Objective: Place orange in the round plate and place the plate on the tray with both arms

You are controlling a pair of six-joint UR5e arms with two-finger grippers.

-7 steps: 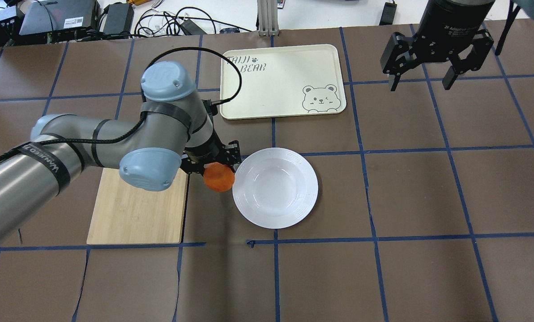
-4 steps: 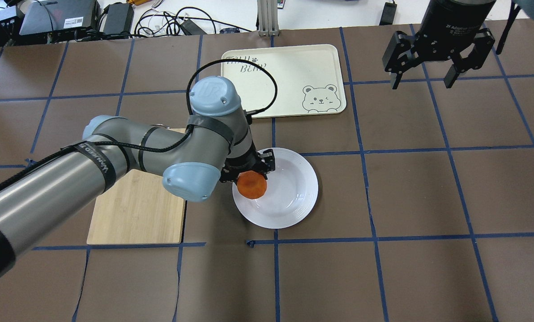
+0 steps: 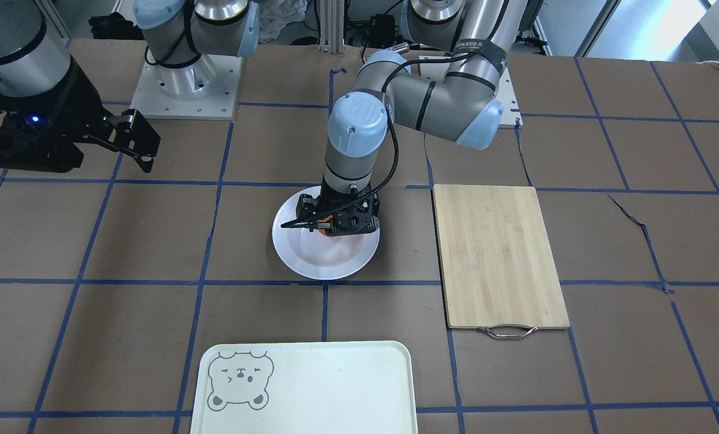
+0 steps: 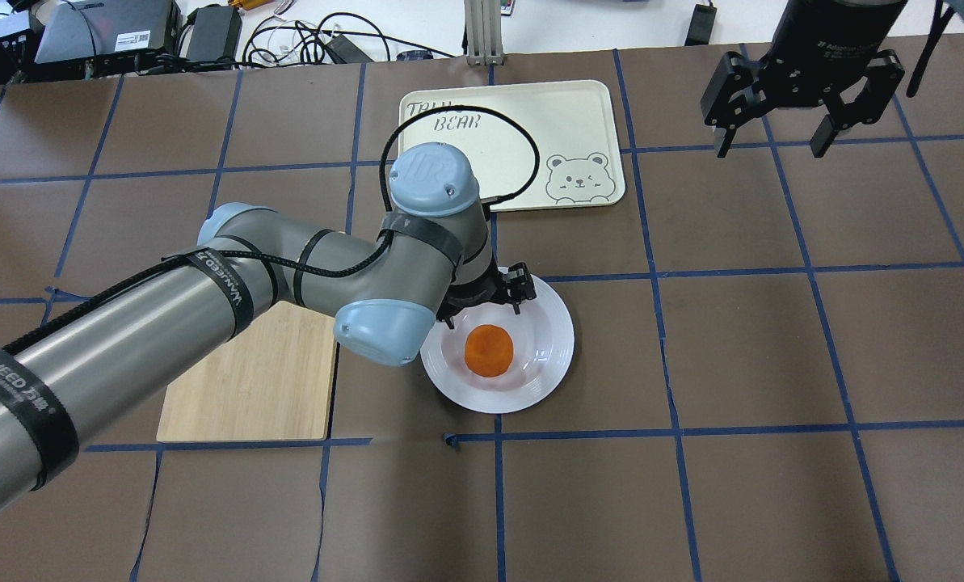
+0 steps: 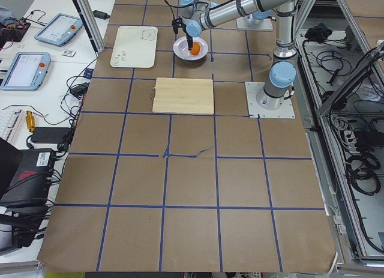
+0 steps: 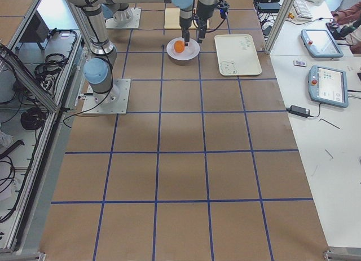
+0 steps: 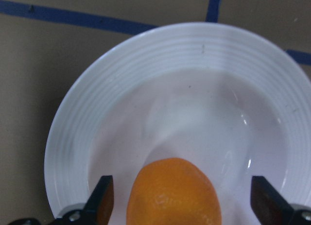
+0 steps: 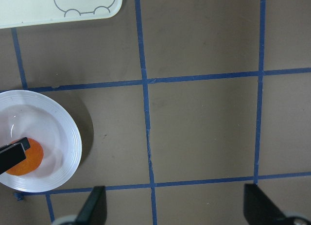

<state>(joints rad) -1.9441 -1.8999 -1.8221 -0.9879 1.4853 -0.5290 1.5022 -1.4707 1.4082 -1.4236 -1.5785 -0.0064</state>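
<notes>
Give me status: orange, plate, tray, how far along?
Done: the orange lies in the round plate. In hand: the left gripper hovers over it, fingers open, clear of the fruit. Left: the plate sits on the table, short of the tray; the right gripper hangs open, away.

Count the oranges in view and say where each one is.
1. The orange lies in the sunken middle of the white plate, under the open left gripper. None shows elsewhere, though the left arm hides part of the table.
</notes>
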